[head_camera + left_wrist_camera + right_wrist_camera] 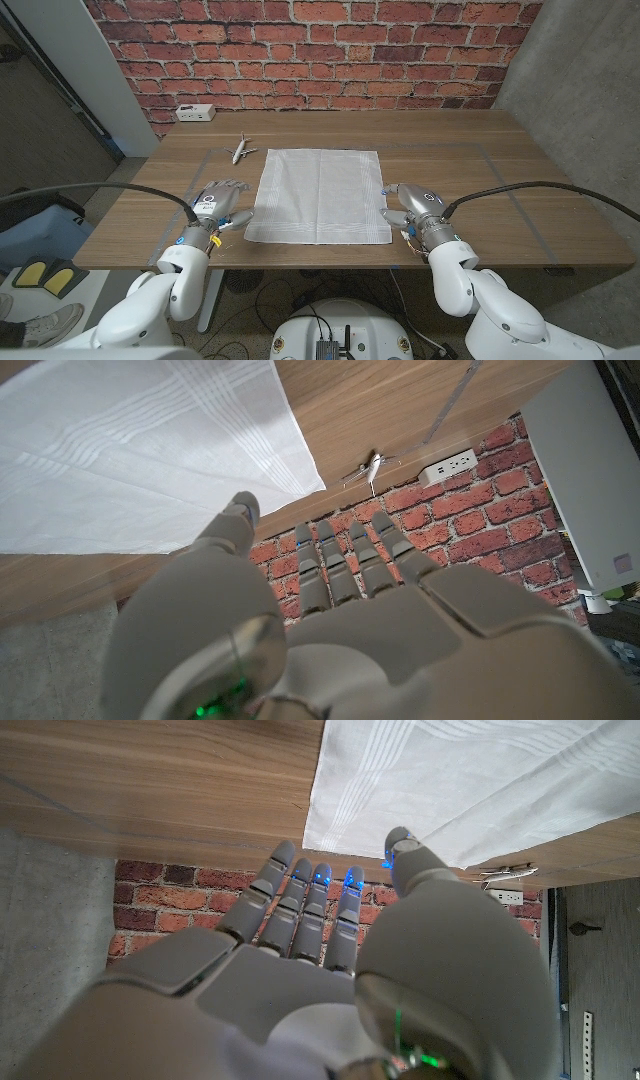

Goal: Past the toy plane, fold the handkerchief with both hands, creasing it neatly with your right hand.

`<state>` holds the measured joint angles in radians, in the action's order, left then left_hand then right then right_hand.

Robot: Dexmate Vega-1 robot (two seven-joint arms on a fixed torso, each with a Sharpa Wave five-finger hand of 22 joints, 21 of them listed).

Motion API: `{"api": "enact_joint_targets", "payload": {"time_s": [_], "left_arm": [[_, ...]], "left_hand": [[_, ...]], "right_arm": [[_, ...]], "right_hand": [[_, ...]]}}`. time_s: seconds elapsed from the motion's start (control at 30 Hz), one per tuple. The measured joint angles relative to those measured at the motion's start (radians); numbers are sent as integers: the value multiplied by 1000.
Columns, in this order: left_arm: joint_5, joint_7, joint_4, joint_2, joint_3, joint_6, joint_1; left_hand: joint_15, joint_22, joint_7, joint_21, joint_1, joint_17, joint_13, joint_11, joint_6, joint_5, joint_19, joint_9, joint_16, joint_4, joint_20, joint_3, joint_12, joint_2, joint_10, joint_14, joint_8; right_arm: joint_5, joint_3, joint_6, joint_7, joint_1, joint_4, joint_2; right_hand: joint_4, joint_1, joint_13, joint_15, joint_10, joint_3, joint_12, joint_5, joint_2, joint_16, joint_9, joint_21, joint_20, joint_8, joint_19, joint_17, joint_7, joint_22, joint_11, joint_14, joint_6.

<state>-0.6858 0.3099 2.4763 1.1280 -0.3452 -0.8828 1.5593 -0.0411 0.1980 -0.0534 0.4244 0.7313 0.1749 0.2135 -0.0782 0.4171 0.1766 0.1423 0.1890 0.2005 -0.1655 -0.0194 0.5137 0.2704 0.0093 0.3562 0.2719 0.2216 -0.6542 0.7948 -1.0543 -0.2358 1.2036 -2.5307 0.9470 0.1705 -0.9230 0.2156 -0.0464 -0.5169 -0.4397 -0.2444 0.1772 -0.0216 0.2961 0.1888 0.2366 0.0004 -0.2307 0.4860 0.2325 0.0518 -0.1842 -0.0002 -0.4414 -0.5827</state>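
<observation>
A white handkerchief (319, 195) lies spread out in one layer on the wooden table (480, 170); it also shows in the left wrist view (130, 450) and the right wrist view (470, 780). A small white toy plane (242, 149) sits just beyond its far left corner, seen small in the left wrist view (371, 466) too. My left hand (217, 203) stands beside the cloth's left edge, fingers apart, holding nothing. Close to the cloth's right edge my right hand (411, 206) is likewise open and empty, thumb near the hem.
A white power strip (195, 112) lies at the table's far left corner by the brick wall (320, 50). Black cables (110, 190) run from both arms out to the sides. Bare wood extends to the right of the cloth.
</observation>
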Motion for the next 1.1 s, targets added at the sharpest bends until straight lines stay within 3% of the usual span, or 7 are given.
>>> {"api": "enact_joint_targets", "payload": {"time_s": [0.23,0.27,0.6,0.83,1.1], "left_arm": [[0,0,13,32,-47,0,-38],[-50,-106,15,36,-53,-101,-43],[-87,-170,31,70,-131,-161,-99],[-113,-231,38,87,-182,-203,-139],[-127,-310,44,107,-229,-229,-188]], "left_hand": [[0,0,-1,-3,6,14,12,1,-26,0,-18,4,9,10,18,-18,0,4,-9,0,-11],[0,2,-4,-3,6,16,14,1,-28,0,-18,4,9,10,18,-18,0,4,-9,0,-11],[1,5,-9,-14,19,32,35,-6,-84,0,-34,4,9,5,23,-38,-5,18,-48,-37,-22],[4,5,-7,-18,27,37,44,-7,-85,0,-47,6,9,1,25,-43,-5,18,-57,-51,-22],[2,5,-24,-22,36,46,58,-3,-69,0,-59,9,9,3,26,-58,-5,19,-71,-66,-11]], "right_arm": [[-60,0,-48,53,0,0,0],[-66,98,-53,58,-50,1,-33],[-130,140,-85,98,-61,17,-52],[-163,163,-86,116,-58,34,-71],[-214,190,-91,150,-57,49,-97]], "right_hand": [[-10,-8,17,3,-15,20,-14,0,-6,30,4,0,7,0,-7,35,10,-7,-27,-18,-13],[-7,-8,19,3,-14,23,-15,0,-6,30,5,0,7,0,-7,39,13,-9,-28,-18,-16],[-7,-33,44,3,-5,51,-30,8,6,56,9,0,11,0,-11,84,24,-14,-52,-18,-8],[-15,-44,64,-1,31,78,-33,19,17,72,9,4,10,7,-11,123,36,-18,-65,-2,4],[-11,-57,76,4,43,91,-33,19,14,89,14,8,5,15,-17,154,36,-18,-66,5,4]]}}
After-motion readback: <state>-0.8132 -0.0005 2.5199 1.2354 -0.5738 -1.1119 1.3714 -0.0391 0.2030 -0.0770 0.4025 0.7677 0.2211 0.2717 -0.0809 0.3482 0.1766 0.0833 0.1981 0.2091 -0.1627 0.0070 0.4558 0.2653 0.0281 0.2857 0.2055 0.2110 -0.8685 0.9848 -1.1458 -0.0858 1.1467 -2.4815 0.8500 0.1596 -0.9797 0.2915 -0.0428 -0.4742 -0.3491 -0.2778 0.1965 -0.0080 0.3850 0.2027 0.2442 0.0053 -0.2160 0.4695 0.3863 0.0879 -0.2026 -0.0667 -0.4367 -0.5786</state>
